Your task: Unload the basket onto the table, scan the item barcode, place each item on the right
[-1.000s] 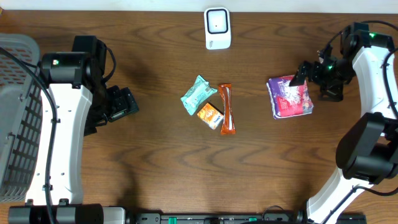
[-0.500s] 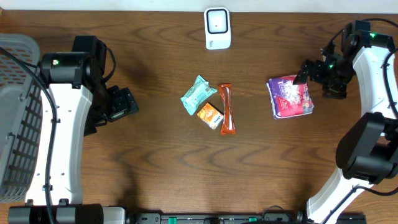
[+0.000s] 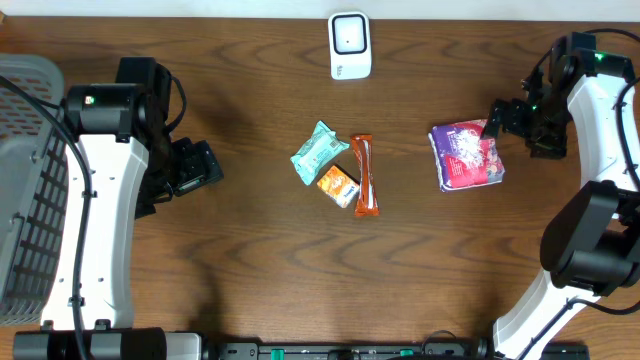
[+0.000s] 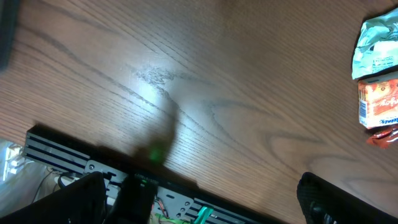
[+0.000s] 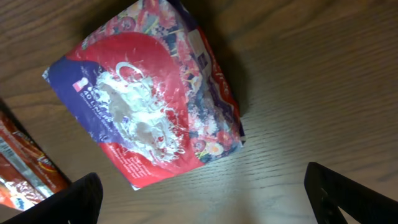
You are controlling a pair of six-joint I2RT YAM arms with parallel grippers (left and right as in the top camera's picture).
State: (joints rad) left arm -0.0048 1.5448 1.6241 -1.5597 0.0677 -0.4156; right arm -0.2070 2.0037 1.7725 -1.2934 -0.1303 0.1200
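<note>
Dark wood-grain table. Purple-and-red crinkly plastic packet (image 3: 466,156) lies flat near the table's right edge, just ahead of the right gripper (image 3: 497,113), clear of its black fingers (image 5: 81,198). Right jaws spread wide, gripping nothing. Left gripper (image 3: 200,165) near the left edge, jaws equally wide, empty. Packet is pillow-shaped, glossy, wrinkled. White rounded scanner (image 3: 350,45) sits at the far edge.

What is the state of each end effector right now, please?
Left end effector: open, holding nothing.
Right end effector: open, holding nothing, beside the purple packet.
</note>
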